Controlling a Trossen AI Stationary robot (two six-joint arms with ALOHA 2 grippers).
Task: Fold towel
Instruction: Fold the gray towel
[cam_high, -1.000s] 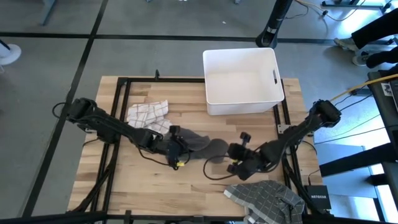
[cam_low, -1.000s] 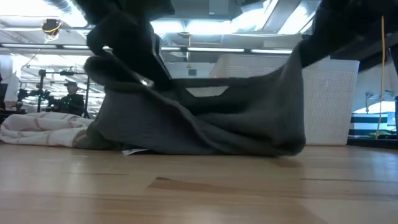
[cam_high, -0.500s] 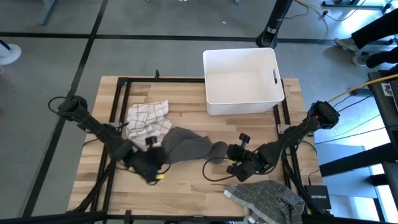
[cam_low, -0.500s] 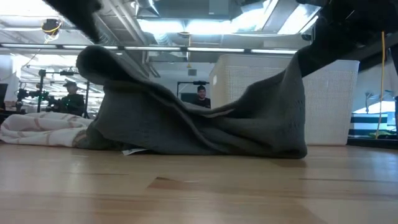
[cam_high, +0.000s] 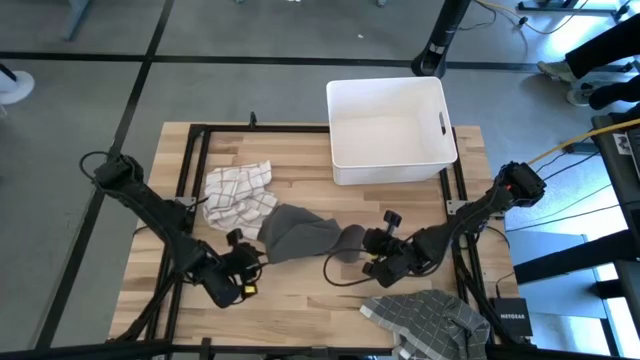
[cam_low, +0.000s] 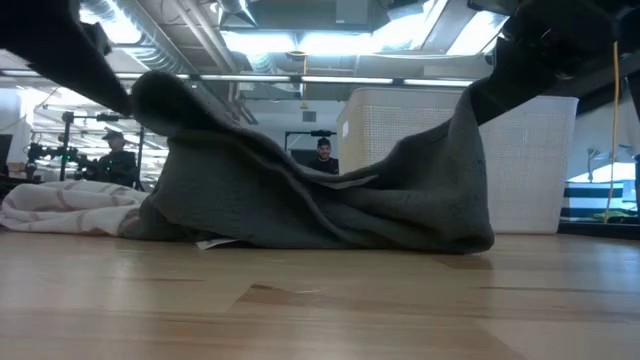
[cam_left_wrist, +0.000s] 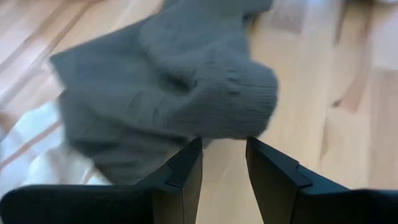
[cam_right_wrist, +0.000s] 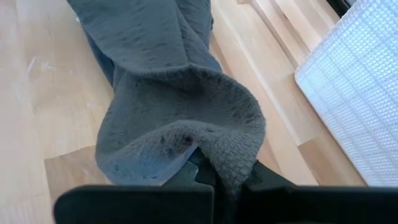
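**A:** The grey towel (cam_high: 298, 233) is lying bunched near the middle of the table (cam_high: 300, 300), between the 2 arms, nowhere near flat. Its right end is lifted off the wood and the rest slumps in folds.

**B:** That's the right gripper (cam_high: 362, 240) holding it up. Its fingers are pinched tight on a thin bit of the towel's edge, you can see the cloth wrapped round the tips in the wrist view.

**A:** And the left gripper (cam_high: 243, 262)?

**B:** Off the cloth, just beside the towel's left near corner, fingers part way open with nothing between them. The towel edge sits right ahead of the tips.

**A:** So what worries you?

**B:** 1 thing mostly: the right side has a thin bit of edge, not a clean corner. If it pulls from there, I'd guess the towel drags along as a lump instead of spreading, and any fold comes out crooked.

**A:** And the checked cloth (cam_high: 238, 191) is touching the towel's far left side.

**B:** Right, so a blind grab by the left gripper could catch that as well, or pinch 2 layers. The white bin (cam_high: 390, 128) at the far side is well clear, and the second checked cloth (cam_high: 425, 318) at the near right edge is clear too, though it lies close to the right arm.
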